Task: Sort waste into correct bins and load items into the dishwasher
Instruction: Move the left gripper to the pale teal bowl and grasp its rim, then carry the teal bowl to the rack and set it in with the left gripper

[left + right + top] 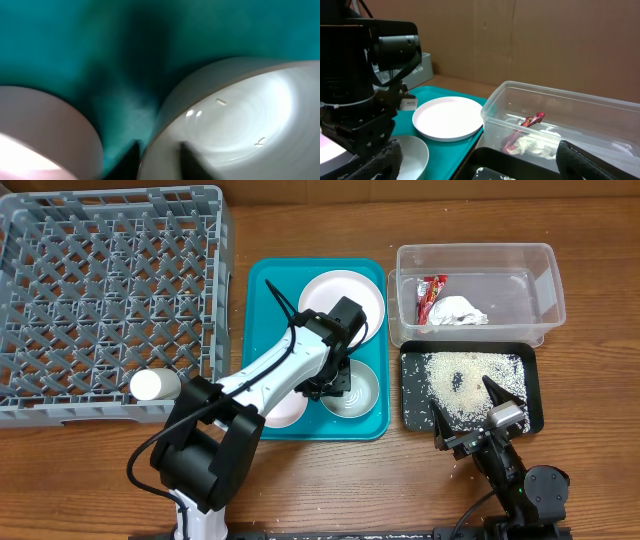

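Note:
My left gripper (160, 162) straddles the rim of the pale greenish-white bowl (240, 120), one finger outside the wall and one inside, still open around it. Overhead, this gripper (335, 385) is low over the bowl (358, 392) on the teal tray (372, 275). The pink bowl (285, 408) lies beside it, partly under the arm. A round plate (342, 298) rests at the tray's back. The grey dish rack (60, 290) holds a white cup (155, 384). The clear tub (540, 280) holds a red wrapper (431, 295) and a paper wad (458, 311). Rice (465, 375) covers the black tray (533, 395). My right gripper (465, 402) hangs open over that tray's near edge.
The right wrist view shows the plate (449, 117), the clear tub (555, 100) and the left arm (355, 100) close on the left. A cardboard wall stands behind the table. Bare wood lies in front of the teal tray.

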Action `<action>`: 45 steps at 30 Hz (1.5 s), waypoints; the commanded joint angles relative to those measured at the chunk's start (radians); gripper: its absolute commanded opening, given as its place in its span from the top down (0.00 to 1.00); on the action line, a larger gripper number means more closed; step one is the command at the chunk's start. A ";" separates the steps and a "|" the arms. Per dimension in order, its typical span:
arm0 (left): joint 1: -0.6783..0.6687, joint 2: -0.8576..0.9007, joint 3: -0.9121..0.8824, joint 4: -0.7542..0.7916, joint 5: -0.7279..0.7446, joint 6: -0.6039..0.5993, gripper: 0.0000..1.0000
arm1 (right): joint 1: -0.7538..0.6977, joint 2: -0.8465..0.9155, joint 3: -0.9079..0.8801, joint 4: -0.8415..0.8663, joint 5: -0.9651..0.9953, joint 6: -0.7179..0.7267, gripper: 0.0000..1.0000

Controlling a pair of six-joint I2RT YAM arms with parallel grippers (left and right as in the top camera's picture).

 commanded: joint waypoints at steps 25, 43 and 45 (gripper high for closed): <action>0.241 -0.202 0.515 -0.550 -1.003 0.098 0.96 | -0.005 -0.008 -0.010 0.006 -0.001 0.003 0.00; 0.454 0.085 0.465 -0.455 -1.191 -0.033 0.96 | -0.005 -0.008 -0.010 0.006 -0.001 0.003 0.00; 0.454 0.123 0.465 -0.452 -1.219 -0.033 0.96 | -0.005 -0.008 -0.010 0.006 -0.001 0.003 0.00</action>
